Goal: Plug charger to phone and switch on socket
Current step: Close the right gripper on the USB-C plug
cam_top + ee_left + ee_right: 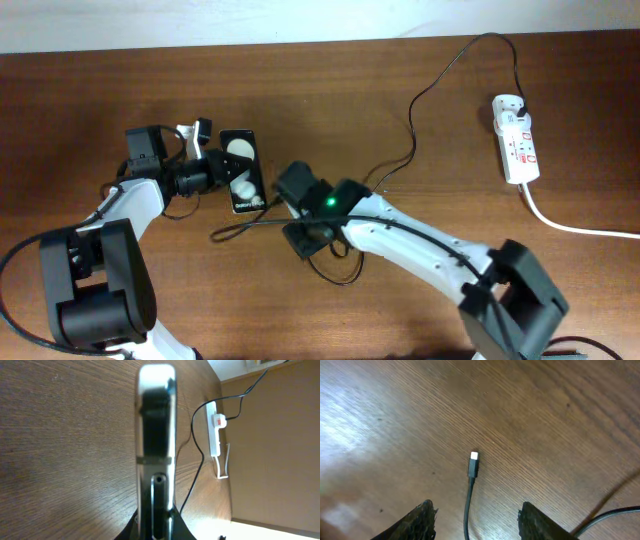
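The black phone (241, 171) is held up above the wooden table, and my left gripper (212, 170) is shut on its left edge. The left wrist view shows the phone (156, 430) edge-on between the jaws. My right gripper (477, 512) is open and hovers low over the table just right of the phone. The charger cable's connector tip (474, 456) lies on the wood ahead of and between its fingers, untouched. The thin black charger cable (410, 150) runs back to its black plug (521, 106) in the white socket (517, 140) at the far right. The socket also shows in the left wrist view (215, 435).
The socket's thick white cord (575, 226) runs off the right edge. Slack loops of black cable (335, 270) lie on the table under the right arm. A light wall edge borders the table at the back.
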`<action>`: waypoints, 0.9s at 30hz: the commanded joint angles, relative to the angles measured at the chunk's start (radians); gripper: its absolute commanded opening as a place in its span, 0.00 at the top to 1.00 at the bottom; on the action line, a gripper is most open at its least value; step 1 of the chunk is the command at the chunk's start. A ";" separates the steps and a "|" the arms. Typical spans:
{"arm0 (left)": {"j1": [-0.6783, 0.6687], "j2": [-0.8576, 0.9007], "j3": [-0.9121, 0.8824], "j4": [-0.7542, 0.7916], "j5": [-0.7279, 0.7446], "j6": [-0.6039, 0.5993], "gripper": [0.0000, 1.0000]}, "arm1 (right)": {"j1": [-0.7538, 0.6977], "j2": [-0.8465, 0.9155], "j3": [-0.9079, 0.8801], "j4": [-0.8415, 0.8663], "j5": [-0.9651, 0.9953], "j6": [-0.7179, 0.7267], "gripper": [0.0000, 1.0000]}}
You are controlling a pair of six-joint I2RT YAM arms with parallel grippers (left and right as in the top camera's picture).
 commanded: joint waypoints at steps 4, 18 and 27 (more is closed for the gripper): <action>0.005 -0.026 -0.002 0.008 0.025 -0.021 1.00 | 0.018 0.091 -0.002 0.000 0.045 0.040 0.14; 0.003 -0.026 -0.002 0.007 0.025 -0.029 1.00 | 0.017 0.092 -0.023 -0.011 -0.048 0.041 0.31; 0.003 -0.026 -0.002 0.005 0.025 -0.029 1.00 | 0.017 0.092 -0.108 0.098 -0.029 0.118 0.34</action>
